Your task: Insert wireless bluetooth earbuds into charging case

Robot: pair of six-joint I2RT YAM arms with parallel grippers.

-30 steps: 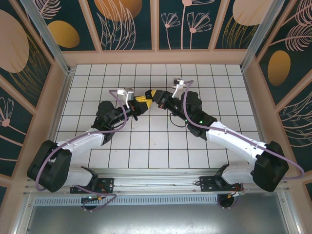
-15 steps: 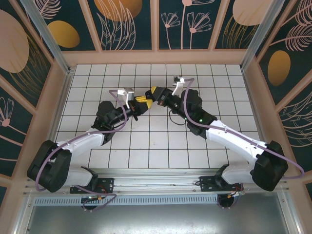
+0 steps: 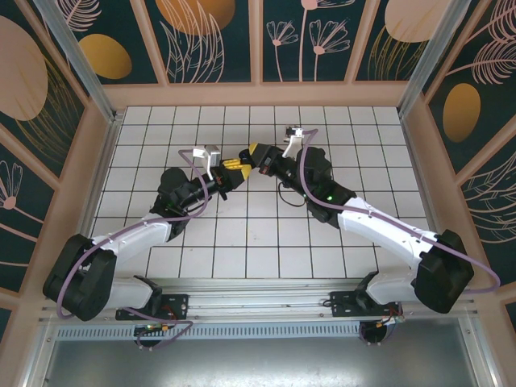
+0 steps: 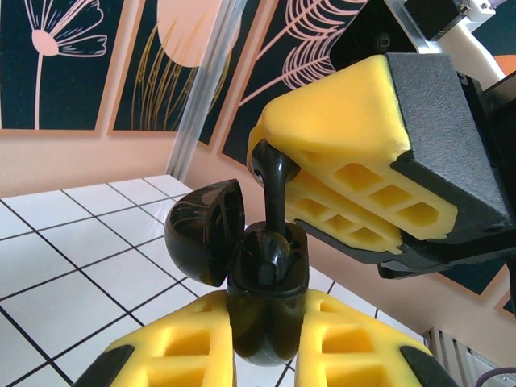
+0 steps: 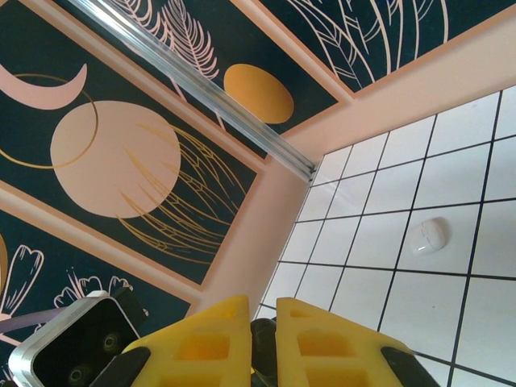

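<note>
Left wrist view: right hand [image 4: 322,173], pinching an earbud [image 4: 273,189], has edged in over the open charging case [image 4: 266,282] that the left hand [image 4: 270,351] clenches; seating looks underway.

The right pincer [image 5: 263,316] pinches a black earbud [image 5: 262,345]; a white object [image 5: 426,235] sits on tiles [image 5: 476,165].
</note>
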